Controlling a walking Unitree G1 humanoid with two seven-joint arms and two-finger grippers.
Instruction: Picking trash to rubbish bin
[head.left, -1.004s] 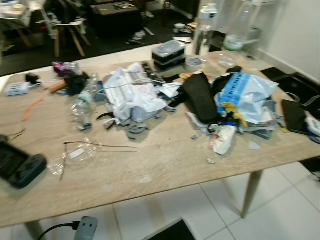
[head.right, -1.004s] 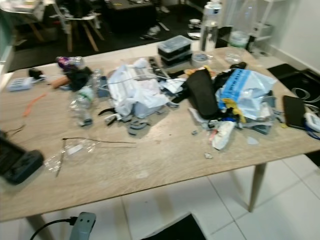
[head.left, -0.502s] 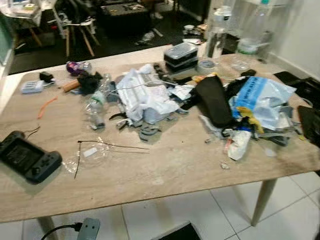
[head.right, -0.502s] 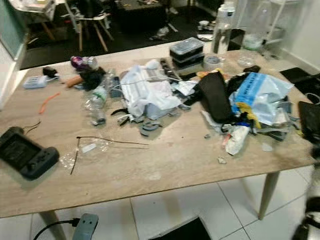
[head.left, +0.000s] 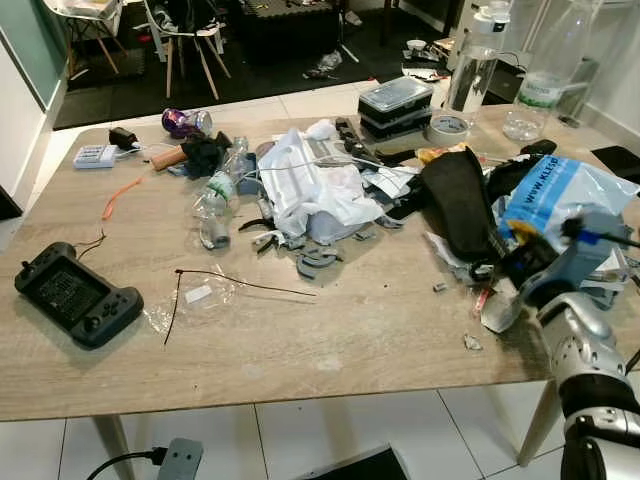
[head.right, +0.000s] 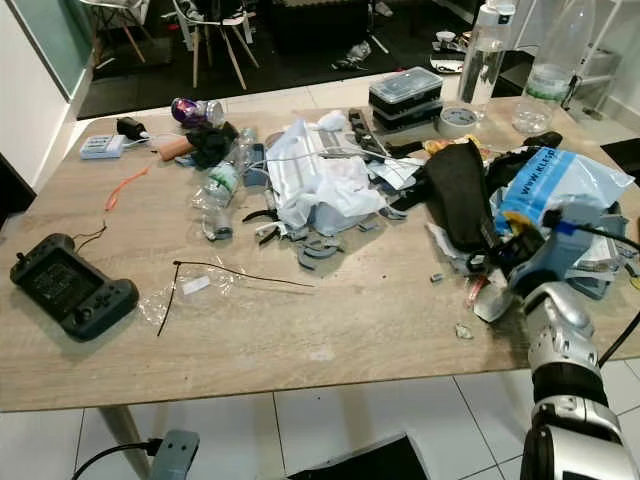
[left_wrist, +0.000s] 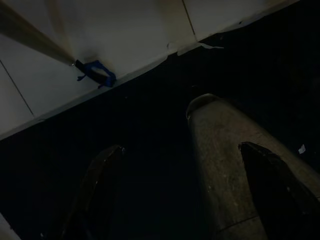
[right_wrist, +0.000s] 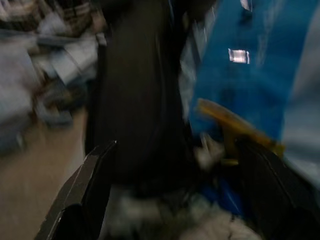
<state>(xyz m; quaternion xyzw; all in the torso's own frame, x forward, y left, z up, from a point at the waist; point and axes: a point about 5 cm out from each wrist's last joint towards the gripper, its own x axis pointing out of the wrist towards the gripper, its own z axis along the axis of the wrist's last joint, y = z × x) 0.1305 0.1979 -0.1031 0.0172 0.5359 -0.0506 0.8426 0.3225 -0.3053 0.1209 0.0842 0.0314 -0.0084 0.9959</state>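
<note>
Right gripper (right_wrist: 170, 195) hovers fingers apart beside the blue plastic bag (head.left: 560, 195) — light, crinkly, slippery stuff (pinch a bunched fold); the left gripper (left_wrist: 180, 190) hangs idle, fingers apart.

A light wooden table (head.left: 330, 345) stands on white floor tiles (head.left: 330, 435). On it lie a black game controller (head.left: 78, 294) at near left, a clear plastic wrapper (head.left: 195, 297), crushed bottles (head.left: 215, 195), white bags (head.left: 315, 185) mid-table, stacked black containers (head.left: 397, 104) far, and a blue bag (head.left: 555, 195) right.

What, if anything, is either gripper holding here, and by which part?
Nothing is held. The right gripper is open, fingers apart, over the black pouch and blue bag. The left gripper is open near the floor.
</note>
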